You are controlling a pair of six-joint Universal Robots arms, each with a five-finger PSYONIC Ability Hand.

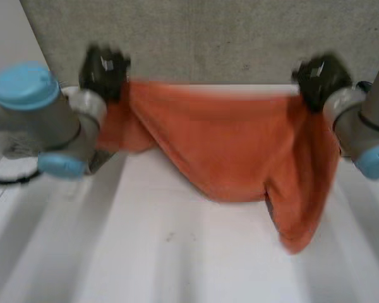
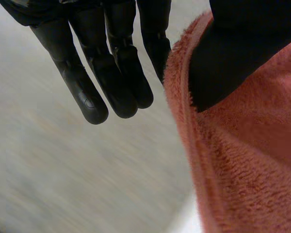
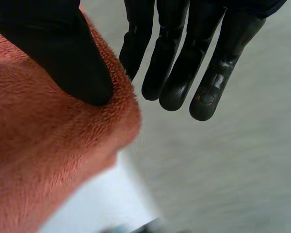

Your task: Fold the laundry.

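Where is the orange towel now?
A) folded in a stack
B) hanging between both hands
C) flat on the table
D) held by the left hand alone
B: the left hand and right hand each pinch an upper corner of the orange towel, which sags between them.

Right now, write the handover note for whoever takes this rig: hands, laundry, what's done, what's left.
Left hand: shut on the orange towel, with the thumb pinching its top edge near one corner against straight fingers.
Right hand: the same pinch near the opposite top corner.
Towel: held up and stretched between the two hands above the far side of the white table. The middle sags and the end under the right hand hangs lowest.
Done: the towel is lifted and spread by its top edge.
Left: no fold is visible yet. Probably lay it flat, then fold it.
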